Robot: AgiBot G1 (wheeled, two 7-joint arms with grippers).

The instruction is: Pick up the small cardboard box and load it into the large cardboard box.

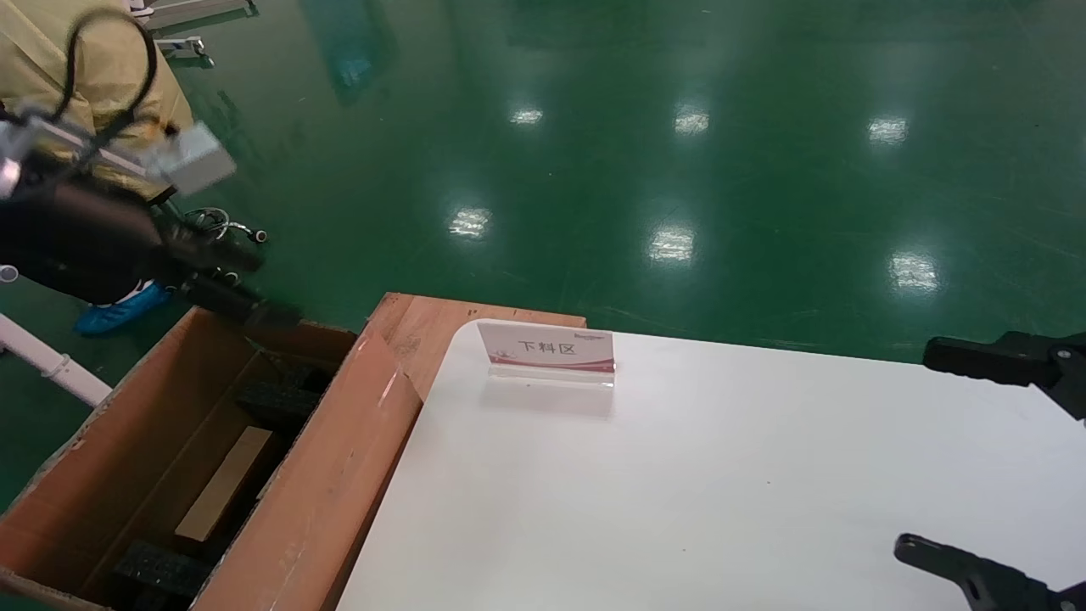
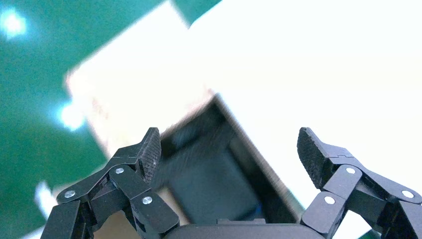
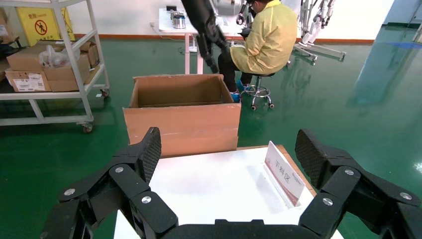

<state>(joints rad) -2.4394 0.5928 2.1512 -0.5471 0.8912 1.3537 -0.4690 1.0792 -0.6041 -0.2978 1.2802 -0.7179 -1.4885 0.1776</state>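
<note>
The small box (image 1: 225, 484) is seen inside the large box (image 1: 331, 475); it is judged light and stiff, best held by its long sides. Both the left gripper (image 2: 229, 149) and the right gripper (image 3: 229, 149) are held wide and empty.

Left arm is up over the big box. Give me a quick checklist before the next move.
1. Small box inside the large box: ok, lying among the black foam pads.
2. Left claw empty and open: ok.
3. Left claw above the large box's rim: ok.
4. Right claw open, empty, over the white table: ok.
5. Sign upright on the table: ok.
6. Small box seated flat: cannot tell.
</note>
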